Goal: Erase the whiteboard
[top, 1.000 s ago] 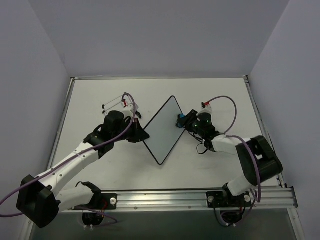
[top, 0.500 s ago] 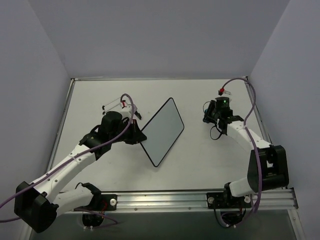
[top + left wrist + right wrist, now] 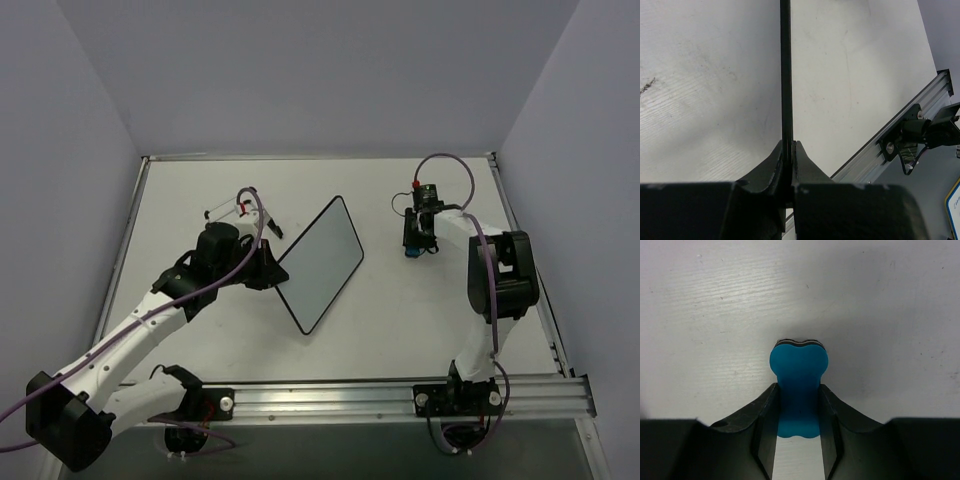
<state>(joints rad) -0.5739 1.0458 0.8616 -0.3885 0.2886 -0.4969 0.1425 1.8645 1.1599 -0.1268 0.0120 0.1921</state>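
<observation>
The whiteboard (image 3: 322,263), white with a thin black frame and no writing visible, is held tilted above the table near its middle. My left gripper (image 3: 275,272) is shut on its left edge; in the left wrist view the board's black edge (image 3: 785,75) runs straight up from between the jaws. My right gripper (image 3: 412,247) is at the back right, pointing down at the table, shut on a small blue eraser (image 3: 411,250). In the right wrist view the blue eraser (image 3: 798,390) sits pinched at its waist between the fingers (image 3: 767,415), close over the table.
A thin marker-like stick (image 3: 225,203) lies on the table at the back left, behind the left arm. The aluminium rail (image 3: 400,395) runs along the near edge. Grey walls enclose the table on three sides.
The right gripper swung with the eraser away from the board's right edge to the back right and now points down. The left gripper kept its hold and shifted the board slightly.
</observation>
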